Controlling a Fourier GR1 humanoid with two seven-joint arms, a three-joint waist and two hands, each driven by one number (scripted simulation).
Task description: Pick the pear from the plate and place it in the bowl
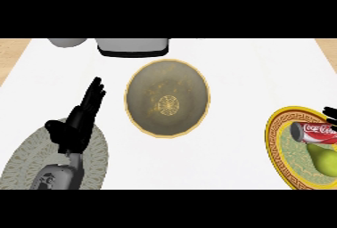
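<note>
A green pear (322,159) lies on the gold-rimmed plate (276,147) at the right edge, just below a red cola can (318,132) lying on its side on the same plate. The olive bowl (168,99) with a gold rim stands in the middle of the counter, with nothing in it. Only a small black part of my right hand (330,114) shows at the right edge, just above the can and apart from the pear. My left hand (79,120) rests open at the left, fingers pointing up, left of the bowl.
A grey patterned plate (26,160) lies at the lower left under my left forearm. At the back stand a grey round object (66,42) and a pale container with a black base (133,47). White counter lies between bowl and right plate.
</note>
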